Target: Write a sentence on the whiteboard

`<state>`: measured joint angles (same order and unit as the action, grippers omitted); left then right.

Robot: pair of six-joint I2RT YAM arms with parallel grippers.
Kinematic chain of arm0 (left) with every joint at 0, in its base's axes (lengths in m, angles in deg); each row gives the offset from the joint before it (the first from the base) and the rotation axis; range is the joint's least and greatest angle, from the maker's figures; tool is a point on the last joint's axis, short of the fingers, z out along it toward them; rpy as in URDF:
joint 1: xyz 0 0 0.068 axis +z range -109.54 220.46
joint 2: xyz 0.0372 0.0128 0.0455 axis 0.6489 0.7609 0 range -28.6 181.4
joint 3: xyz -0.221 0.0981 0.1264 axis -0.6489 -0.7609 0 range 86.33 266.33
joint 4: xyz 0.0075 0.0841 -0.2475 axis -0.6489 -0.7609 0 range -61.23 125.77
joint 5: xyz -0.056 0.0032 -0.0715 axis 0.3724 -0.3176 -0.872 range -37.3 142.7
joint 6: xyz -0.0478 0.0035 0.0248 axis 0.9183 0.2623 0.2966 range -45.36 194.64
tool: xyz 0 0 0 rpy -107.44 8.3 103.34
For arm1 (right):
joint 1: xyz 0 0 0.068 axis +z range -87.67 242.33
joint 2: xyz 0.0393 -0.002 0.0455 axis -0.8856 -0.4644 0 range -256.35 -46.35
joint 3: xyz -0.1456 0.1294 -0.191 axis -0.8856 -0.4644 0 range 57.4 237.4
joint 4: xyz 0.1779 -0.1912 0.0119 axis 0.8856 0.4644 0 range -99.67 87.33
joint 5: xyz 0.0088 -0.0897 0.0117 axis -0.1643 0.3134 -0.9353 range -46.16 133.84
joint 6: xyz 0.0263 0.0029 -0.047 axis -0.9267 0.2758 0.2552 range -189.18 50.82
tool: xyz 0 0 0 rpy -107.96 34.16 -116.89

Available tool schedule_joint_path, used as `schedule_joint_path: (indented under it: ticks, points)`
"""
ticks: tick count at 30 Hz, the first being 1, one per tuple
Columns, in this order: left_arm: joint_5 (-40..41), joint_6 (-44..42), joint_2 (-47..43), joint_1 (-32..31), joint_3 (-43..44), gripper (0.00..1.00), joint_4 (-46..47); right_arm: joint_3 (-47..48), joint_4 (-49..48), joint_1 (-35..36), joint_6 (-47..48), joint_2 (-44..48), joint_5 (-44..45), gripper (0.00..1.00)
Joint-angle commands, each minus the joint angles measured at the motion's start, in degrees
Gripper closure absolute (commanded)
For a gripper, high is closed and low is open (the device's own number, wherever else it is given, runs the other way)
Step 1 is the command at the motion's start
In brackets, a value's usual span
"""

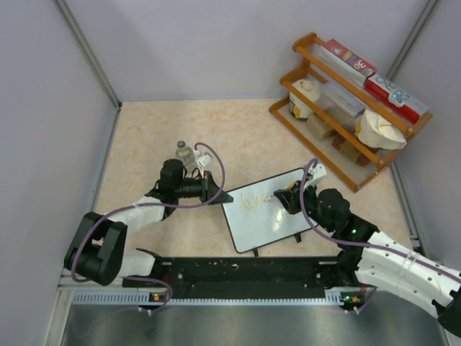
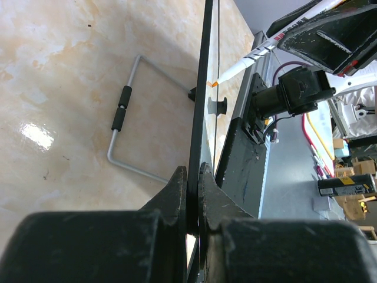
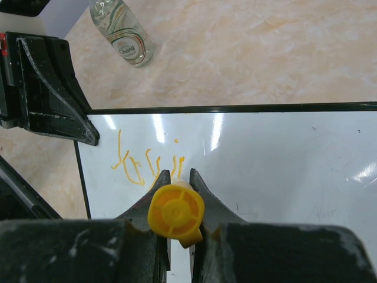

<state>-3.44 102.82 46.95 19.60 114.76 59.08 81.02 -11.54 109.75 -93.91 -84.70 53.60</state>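
The whiteboard (image 1: 268, 212) lies tilted in the middle of the table, black-framed, seen edge-on in the left wrist view (image 2: 200, 112) and face-on in the right wrist view (image 3: 277, 159). Orange script (image 1: 253, 202) runs along its upper left part and shows as a few strokes in the right wrist view (image 3: 144, 165). My left gripper (image 1: 219, 195) is shut on the board's left edge (image 2: 192, 177). My right gripper (image 1: 286, 200) is shut on an orange marker (image 3: 176, 214), yellow end cap toward the camera, tip at the board by the last strokes. The marker's white barrel shows in the left wrist view (image 2: 247, 59).
A clear bottle (image 1: 186, 154) stands behind the left gripper, also in the right wrist view (image 3: 122, 32). A wooden rack (image 1: 349, 108) with boxes and packages fills the back right. The board's wire stand (image 2: 126, 115) lies behind it. The arms' black base rail (image 1: 245, 274) runs along the front.
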Motion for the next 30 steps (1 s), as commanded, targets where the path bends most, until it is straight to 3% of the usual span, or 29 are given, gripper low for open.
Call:
schedule_joint_path:
  ticks: [1,30]
  points:
    - [7.80,-8.06,1.97,0.21,-1.44,1.00,-4.15,-0.50,2.57,-0.66,0.30,-0.50,1.31,1.00]
    - [7.71,-8.06,1.97,0.21,-1.35,1.00,-3.97,4.51,-1.47,-0.66,1.88,-2.78,7.02,1.00]
